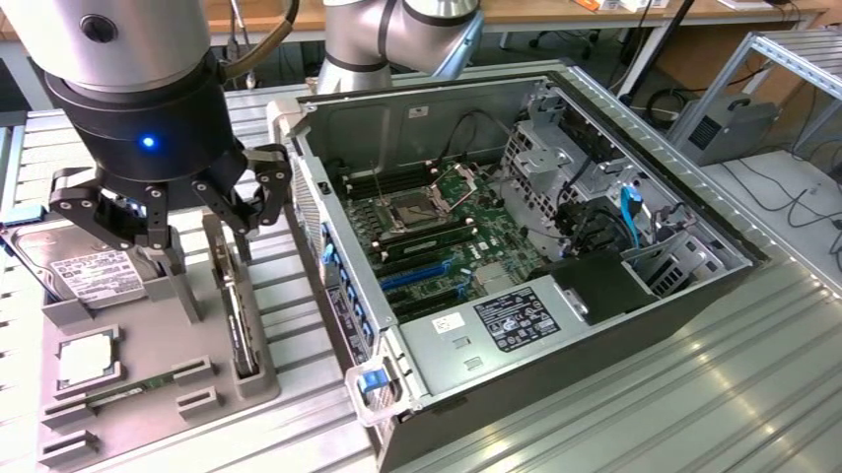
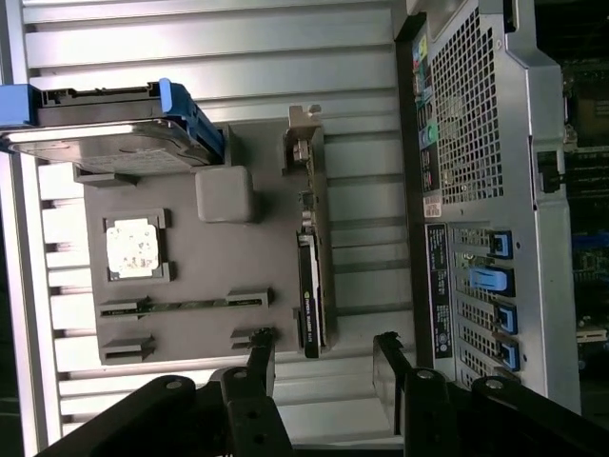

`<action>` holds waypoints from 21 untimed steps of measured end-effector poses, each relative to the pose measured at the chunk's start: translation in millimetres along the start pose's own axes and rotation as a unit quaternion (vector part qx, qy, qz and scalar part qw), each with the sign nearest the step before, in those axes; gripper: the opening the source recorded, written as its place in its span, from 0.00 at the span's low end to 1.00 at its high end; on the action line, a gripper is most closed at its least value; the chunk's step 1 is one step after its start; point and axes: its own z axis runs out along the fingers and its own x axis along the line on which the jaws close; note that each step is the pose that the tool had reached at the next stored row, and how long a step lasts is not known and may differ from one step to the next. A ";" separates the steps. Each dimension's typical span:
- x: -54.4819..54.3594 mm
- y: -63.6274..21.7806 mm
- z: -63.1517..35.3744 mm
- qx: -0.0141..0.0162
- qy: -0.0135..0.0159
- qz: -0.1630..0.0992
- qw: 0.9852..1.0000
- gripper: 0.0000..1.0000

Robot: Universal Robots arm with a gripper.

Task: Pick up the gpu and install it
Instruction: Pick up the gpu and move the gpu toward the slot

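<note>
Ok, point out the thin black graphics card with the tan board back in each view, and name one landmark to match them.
Exterior view: the thin black gpu stands on edge in the flat grey tray, on its side toward the open computer case.
Wrist view: the gpu stands along the tray's edge nearest the case, just ahead of the open gripper.
Shared landmark: the square silver processor chip lying in the tray.

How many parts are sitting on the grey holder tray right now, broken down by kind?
On the grey tray:
gpu: 1
hard drive: 1
processor chip: 1
memory stick: 1
Total: 4
</note>
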 end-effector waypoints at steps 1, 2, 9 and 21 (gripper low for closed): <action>0.0 0.0 0.2 0.000 0.000 0.000 1.000 0.54; 0.0 0.3 0.4 0.000 0.000 0.000 1.000 0.54; 0.6 7.4 1.9 0.000 0.000 0.000 1.000 0.54; 1.0 10.3 7.6 0.000 0.000 0.000 1.000 0.54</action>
